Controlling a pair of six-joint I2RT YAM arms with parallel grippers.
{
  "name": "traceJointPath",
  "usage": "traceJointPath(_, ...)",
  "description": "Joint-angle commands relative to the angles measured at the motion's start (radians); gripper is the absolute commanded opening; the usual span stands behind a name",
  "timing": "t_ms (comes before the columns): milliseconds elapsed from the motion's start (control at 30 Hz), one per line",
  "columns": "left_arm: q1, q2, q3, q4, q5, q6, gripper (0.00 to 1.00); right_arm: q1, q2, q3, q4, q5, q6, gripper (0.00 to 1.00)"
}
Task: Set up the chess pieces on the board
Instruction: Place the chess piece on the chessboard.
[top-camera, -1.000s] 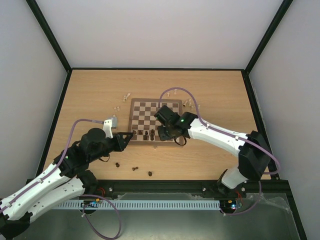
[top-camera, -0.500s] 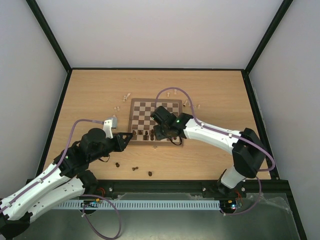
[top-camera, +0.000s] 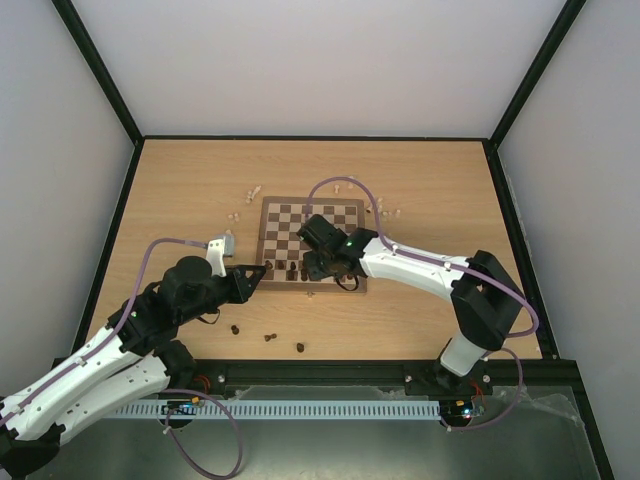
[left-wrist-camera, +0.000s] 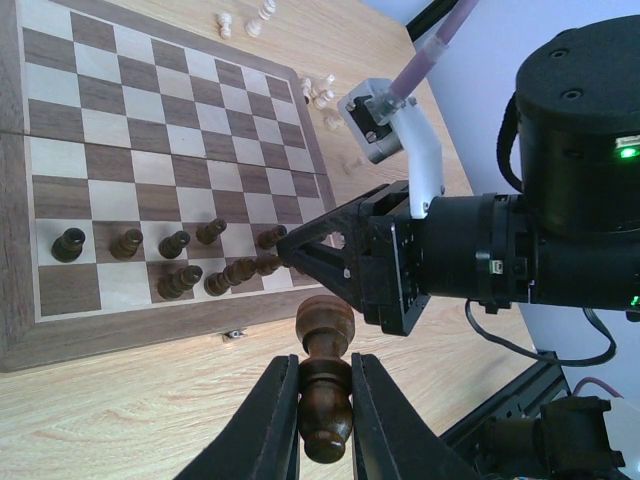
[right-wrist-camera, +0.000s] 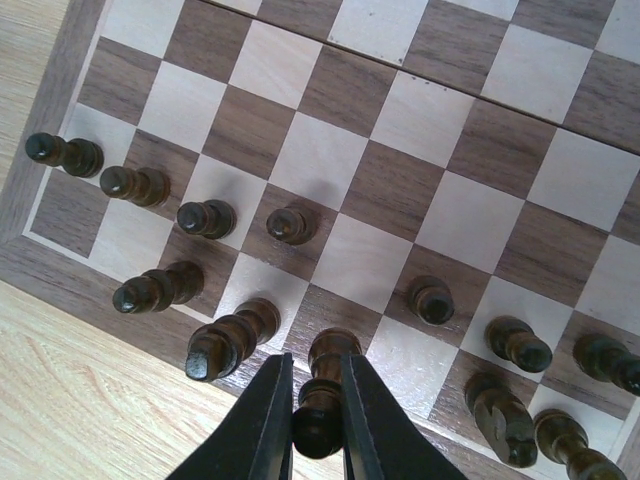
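Observation:
The board (top-camera: 310, 215) lies mid-table, with several dark chess pieces (right-wrist-camera: 205, 218) standing in its two nearest rows. My right gripper (top-camera: 325, 268) is over the board's near edge. In the right wrist view it (right-wrist-camera: 316, 385) is shut on a dark piece (right-wrist-camera: 332, 352), whose base is at a dark square of the nearest row. I cannot tell whether it touches. My left gripper (top-camera: 262, 272) hovers off the board's near left corner. In the left wrist view it (left-wrist-camera: 325, 385) is shut on another dark piece (left-wrist-camera: 325, 330), held above the tabletop.
Three loose dark pieces (top-camera: 270, 337) lie on the tabletop in front of the board. Pale pieces lie off the board at its far left (top-camera: 250, 192) and far right (top-camera: 385, 210). The right arm (left-wrist-camera: 560, 230) is close in front of the left gripper.
My right gripper has moved left along the board's near edge with its dark piece. The left arm and its piece have stayed still.

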Motion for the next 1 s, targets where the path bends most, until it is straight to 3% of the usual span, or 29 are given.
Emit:
traceJointPath(0,0.007,0.005,0.002,0.016,0.001,0.012,0.08,0.009,0.023,-0.024,-0.001,0.010,0.012,0.12)
traceJointPath(767,0.006,0.011,-0.002,0.027,0.007,0.012,0.08,0.008,0.068,-0.025,0.027,-0.029,0.006,0.14)
traceJointPath(967,0.006,0.012,-0.004,0.029,0.007,0.013,0.08,0.009,0.069,-0.026,0.029,-0.032,0.006,0.22)
